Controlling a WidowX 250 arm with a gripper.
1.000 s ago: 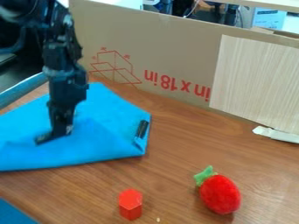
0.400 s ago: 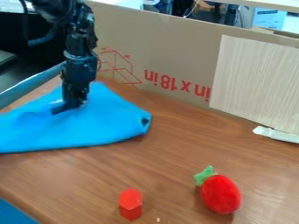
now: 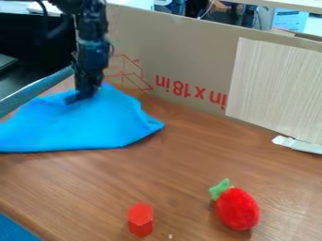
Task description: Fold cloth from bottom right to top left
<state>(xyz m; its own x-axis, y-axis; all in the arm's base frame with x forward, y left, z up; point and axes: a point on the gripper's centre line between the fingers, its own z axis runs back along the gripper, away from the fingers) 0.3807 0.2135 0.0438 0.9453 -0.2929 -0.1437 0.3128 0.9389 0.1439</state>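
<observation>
Bright blue fabric cloth [image 3: 94, 127] lies rumpled across the far left part of the brown wooden surface [image 3: 189, 164], one corner pointing right. At its far side the black two-finger claw [image 3: 80, 98] points down against it; whether apart, together or clamped, I cannot tell. Nearer stand a red hexagonal block [image 3: 140, 220] and red plush strawberry [image 3: 237, 209].

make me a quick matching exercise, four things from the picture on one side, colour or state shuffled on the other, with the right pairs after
1. cloth
2. block
3. toy strawberry
4. gripper

a. red with a green top
b. black, pointing down
c. blue, rumpled
d. red all over, standing upright

Right pairs: 1-c, 2-d, 3-a, 4-b
</observation>
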